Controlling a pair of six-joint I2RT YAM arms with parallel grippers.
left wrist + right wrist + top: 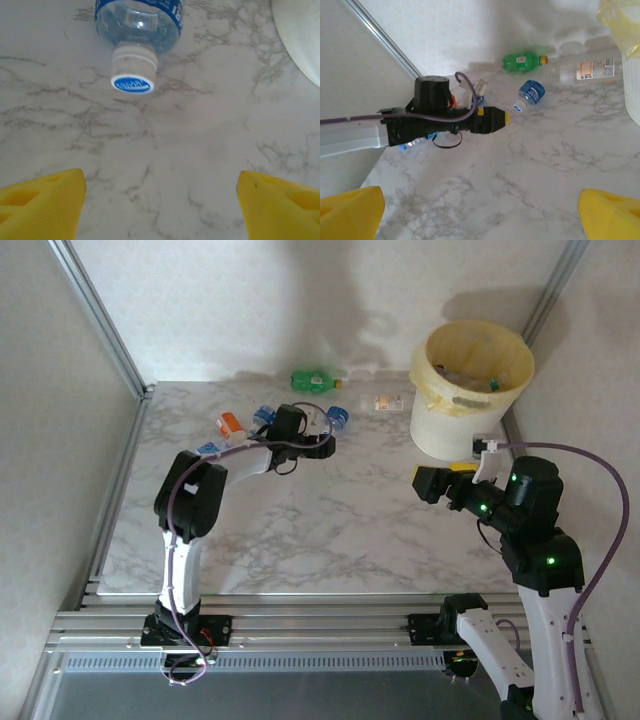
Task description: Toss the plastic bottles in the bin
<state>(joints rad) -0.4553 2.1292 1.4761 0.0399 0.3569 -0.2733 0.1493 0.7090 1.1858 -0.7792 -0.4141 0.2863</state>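
Top view: the left hand (325, 445) hovers near the table's (330, 530) far edge, just beside a blue-labelled bottle (338, 416). The bin (440, 430) stands at the far right corner.

Left wrist: fingers spread and empty, with the bottle's cap (132, 84) facing them. The bottle is likely light, thin-walled and slippery, so grip the labelled body crosswise.

Right wrist: the right hand (480, 212) is released and empty.

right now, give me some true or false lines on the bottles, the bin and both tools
1. The left tool is shut on a bottle. False: the left tool is open, and the blue-label bottle lies on the table ahead of it.
2. The green bottle lies near the table's far edge. True.
3. The right tool is open and holds nothing. True.
4. The bin lies tipped on its side. False: the bin stands upright at the table's far right.
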